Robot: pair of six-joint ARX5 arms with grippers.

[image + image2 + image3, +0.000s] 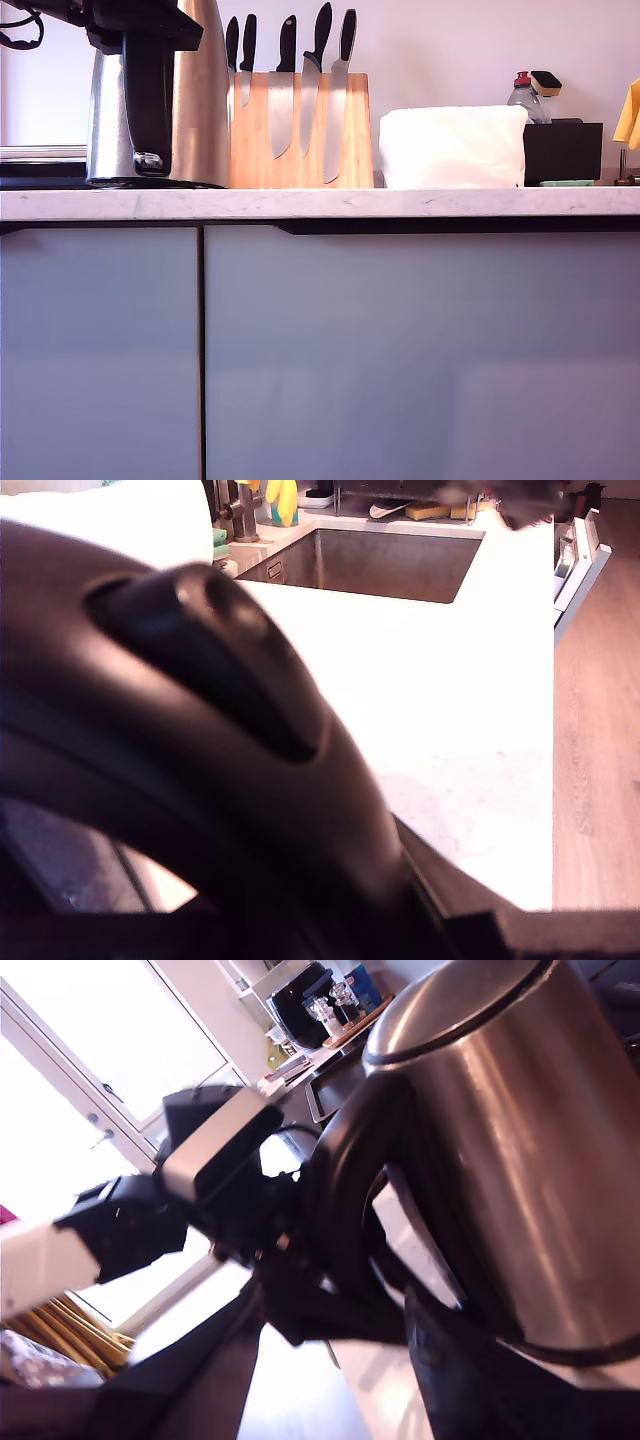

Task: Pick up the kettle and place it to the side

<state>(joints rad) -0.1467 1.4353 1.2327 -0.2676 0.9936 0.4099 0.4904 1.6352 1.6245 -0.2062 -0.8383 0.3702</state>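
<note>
Tabletop (420,203) carries the kettle (205,100) at the exterior view's left, touching the knife block (300,135). My first pincer (290,1250) pinches its black handle (345,1210) (fingers blurred). My second pincer: holding nothing visible.

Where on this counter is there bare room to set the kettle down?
The countertop lies bare between the kettle and the sink. Along the wall it is crowded: knife block, white bundle and black box stand nearly side by side.

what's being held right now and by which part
My first tool grips the tall brushed-steel kettle by its black loop handle; my second tool holds nothing visible.
</note>
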